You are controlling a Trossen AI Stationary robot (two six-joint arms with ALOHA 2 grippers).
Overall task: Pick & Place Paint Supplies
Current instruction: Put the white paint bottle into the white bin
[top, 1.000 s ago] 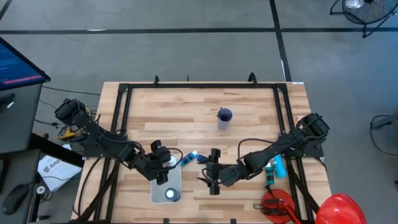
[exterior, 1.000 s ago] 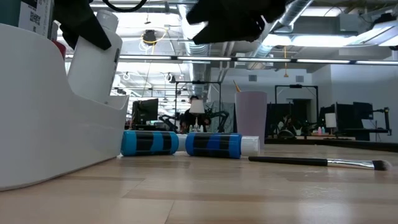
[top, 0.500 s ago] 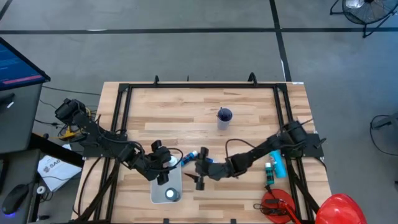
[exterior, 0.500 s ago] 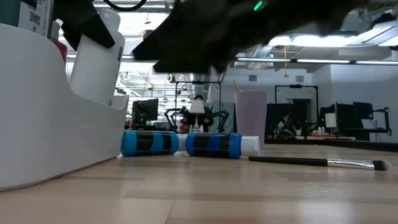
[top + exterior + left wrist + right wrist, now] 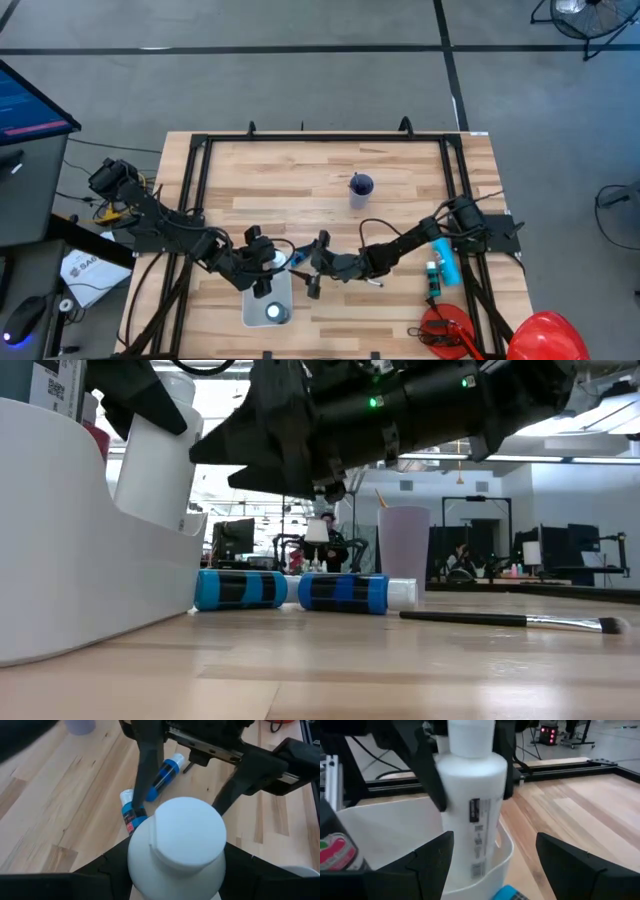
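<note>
A white bottle (image 5: 470, 805) with a white cap (image 5: 177, 840) stands upright in my left gripper (image 5: 262, 262) over the white tray (image 5: 250, 305). Its lower end is behind the tray's wall (image 5: 395, 830). A red-labelled bottle (image 5: 340, 851) is in the tray. Two blue bottles (image 5: 240, 589) (image 5: 345, 592) lie on their sides on the table beside the tray. My right gripper (image 5: 313, 272) is open and hovers just above them (image 5: 325, 485), facing the tray. A thin dark brush (image 5: 510, 620) lies on the table farther right. My left gripper pinches the white bottle's body between its two fingers (image 5: 427, 770), one on each side just below the cap (image 5: 470, 735). The bottle is upright, with its lower end inside the tray; whether it stands on the tray's floor is hidden by the wall.
A purple cup (image 5: 361, 188) holding a brush stands toward the table's far side. A teal bottle (image 5: 447, 265) and a small green one (image 5: 433, 280) lie near the right rail. A red helmet-like thing (image 5: 545, 335) sits at the near right corner. Bare wood lies left of the cup.
My right gripper has moved toward the table's left, from the near middle of the table to the blue bottles beside the tray, the arm stretching out low over the table. The white bottle and my left gripper have stayed where they were.
</note>
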